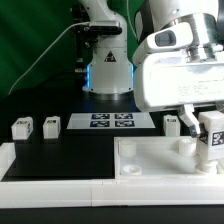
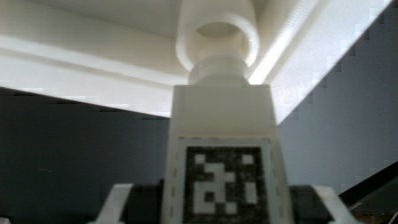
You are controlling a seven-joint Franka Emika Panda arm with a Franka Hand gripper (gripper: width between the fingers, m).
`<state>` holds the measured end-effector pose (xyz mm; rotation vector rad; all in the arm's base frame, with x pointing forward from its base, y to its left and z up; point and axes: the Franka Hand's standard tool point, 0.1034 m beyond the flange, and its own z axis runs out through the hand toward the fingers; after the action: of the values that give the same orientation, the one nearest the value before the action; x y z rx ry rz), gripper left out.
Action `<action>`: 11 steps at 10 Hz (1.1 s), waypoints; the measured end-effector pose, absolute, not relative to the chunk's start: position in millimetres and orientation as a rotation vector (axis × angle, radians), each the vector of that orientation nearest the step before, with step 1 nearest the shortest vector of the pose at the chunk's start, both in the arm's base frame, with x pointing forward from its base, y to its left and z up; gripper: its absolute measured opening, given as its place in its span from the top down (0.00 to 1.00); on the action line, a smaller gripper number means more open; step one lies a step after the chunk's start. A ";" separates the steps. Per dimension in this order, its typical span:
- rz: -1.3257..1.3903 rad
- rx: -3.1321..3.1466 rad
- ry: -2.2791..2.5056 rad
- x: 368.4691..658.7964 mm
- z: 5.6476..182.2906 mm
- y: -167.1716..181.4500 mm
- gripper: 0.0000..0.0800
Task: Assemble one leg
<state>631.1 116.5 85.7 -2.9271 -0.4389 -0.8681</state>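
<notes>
My gripper [image 1: 206,128] is at the exterior view's right, shut on a leg [image 1: 212,141], a white block with a black-and-white tag. It holds the leg over the right end of the large flat white square part [image 1: 160,163]. In the wrist view the leg [image 2: 222,130] fills the middle between my fingers [image 2: 135,200]. Its round tip meets a round corner socket [image 2: 217,40] of the flat part. Two more legs [image 1: 22,127] [image 1: 52,124] lie at the exterior view's left, and another [image 1: 171,123] lies just behind the flat part.
The marker board [image 1: 112,121] lies on the black mat in front of the robot base [image 1: 108,70]. A white ledge [image 1: 55,160] runs along the front at the exterior view's left. A round socket [image 1: 184,146] on the flat part sits beside the held leg.
</notes>
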 end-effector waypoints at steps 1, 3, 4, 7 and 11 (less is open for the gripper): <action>-0.869 -2.927 -0.439 631.2 86.0 116.5 0.64; -0.868 -2.927 -0.439 631.1 85.9 116.4 0.64; -0.868 -2.927 -0.439 631.1 85.9 116.4 0.64; -0.853 -2.931 -0.448 622.2 85.6 117.5 0.64; -0.871 -2.927 -0.446 622.7 85.1 116.6 0.64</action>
<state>622.7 116.6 85.1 -2.9270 -0.4462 -0.8713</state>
